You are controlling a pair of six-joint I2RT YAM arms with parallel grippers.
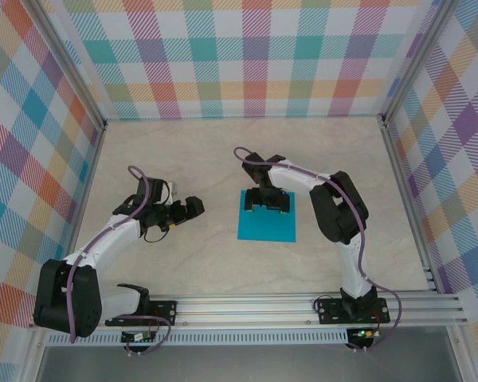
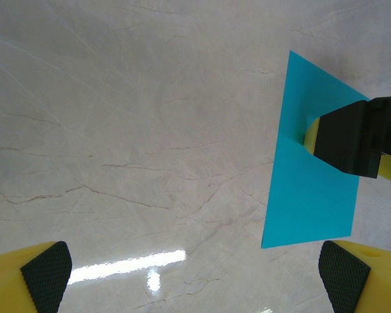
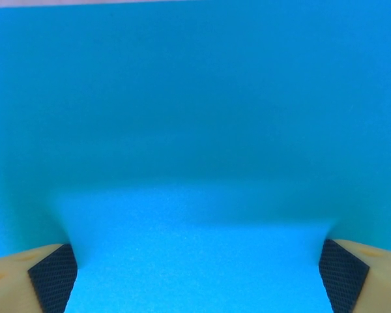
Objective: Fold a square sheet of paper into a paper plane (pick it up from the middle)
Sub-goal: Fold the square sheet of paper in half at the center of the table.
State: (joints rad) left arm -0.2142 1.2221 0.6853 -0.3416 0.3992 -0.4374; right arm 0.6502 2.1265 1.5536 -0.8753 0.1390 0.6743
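Lying flat on worktop: paper. R hand spread wide, low over its far half; L hand open, well apart to left.

From above, the right gripper covers the far middle of the square sheet of paper, so whether its fingertips touch the sheet cannot be told. In the right wrist view the sheet runs past the left, right and bottom edges (its surface soft, out of focus), and both fingers are cut at the lower corners. In the left wrist view the bottom edge crops the left gripper, while the right gripper's body hides part of the sheet's side and runs off the right.
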